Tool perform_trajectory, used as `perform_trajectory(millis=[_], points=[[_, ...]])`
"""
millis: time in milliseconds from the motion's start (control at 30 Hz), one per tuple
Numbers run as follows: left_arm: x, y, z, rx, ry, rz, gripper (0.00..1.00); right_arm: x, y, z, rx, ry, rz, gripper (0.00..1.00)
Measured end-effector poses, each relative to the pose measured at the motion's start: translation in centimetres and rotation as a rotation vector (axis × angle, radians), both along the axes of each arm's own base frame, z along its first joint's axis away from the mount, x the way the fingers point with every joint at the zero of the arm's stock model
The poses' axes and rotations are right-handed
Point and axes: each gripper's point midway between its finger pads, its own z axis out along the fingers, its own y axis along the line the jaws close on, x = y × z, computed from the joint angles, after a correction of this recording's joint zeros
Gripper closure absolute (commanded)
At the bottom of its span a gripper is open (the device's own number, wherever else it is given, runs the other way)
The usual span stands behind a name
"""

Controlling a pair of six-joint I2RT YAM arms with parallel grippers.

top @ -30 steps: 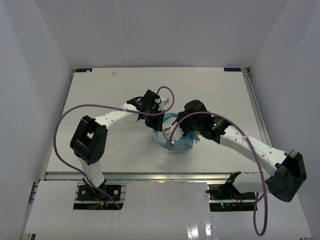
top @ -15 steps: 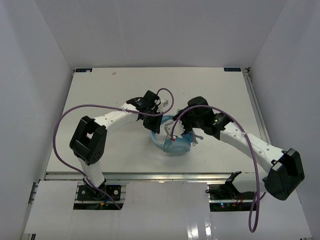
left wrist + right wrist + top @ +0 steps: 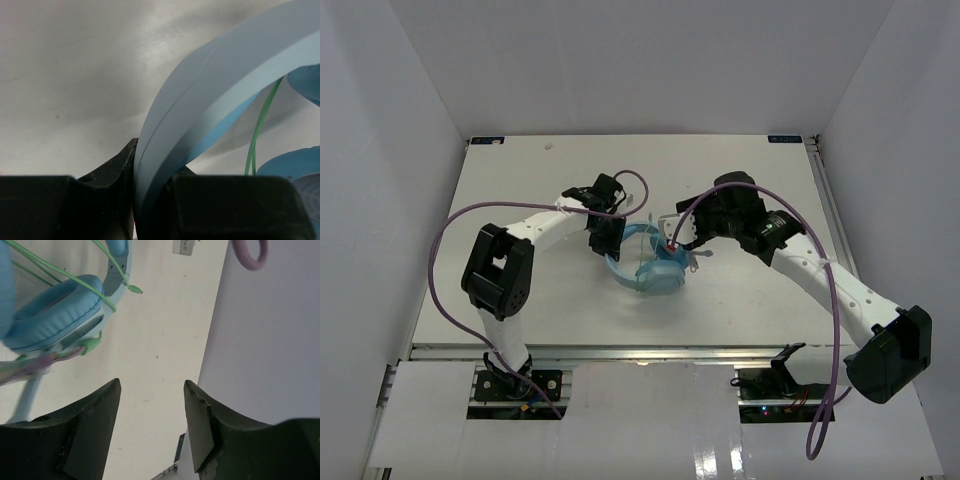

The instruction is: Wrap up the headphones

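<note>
My left jaws pinch the headband point(image 3: 210, 100) of the headphones point(image 3: 655, 268), near the middle of the table point(image 3: 510, 180). My right jaws stand apart and empty, just right of the headphones. With nothing gripping it, the green cable point(image 3: 60, 272) could slacken and unwind.

**White table, blue headphones near the middle**

The table point(image 3: 520, 190) is a flat white board with pale walls point(image 3: 410, 150) on its left, far and right sides. A pair of light blue headphones point(image 3: 658, 272) lies a little nearer than the middle. Its padded ear cups point(image 3: 52, 307) sit on the surface and the band curves away to the left — thin green cable point(image 3: 60, 274) crosses one cup. A small dark speck point(image 3: 549, 147) marks the far left of the board. Short blue strips point(image 3: 487, 141) sit at the two far corners.
</note>
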Motion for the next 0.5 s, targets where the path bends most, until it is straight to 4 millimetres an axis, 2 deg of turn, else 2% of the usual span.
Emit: perform_trajectory(millis=[267, 400, 500], points=[[4.5, 4.5, -2.4, 0.095, 0.006, 0.173, 1.0, -1.4, -1.9, 3.3, 0.223, 0.101, -0.13, 0.26], [6.5, 5.5, -2.8, 0.11, -0.01, 0.235, 0.99, -3.0, -3.3, 3.0, 0.311, 0.174, -0.191, 0.19], [8.2, 6.2, -2.3, 0.115, -0.052, 0.28, 0.92, -3.9, -4.4, 1.9, 0.354, 0.239, -0.247, 0.17]])
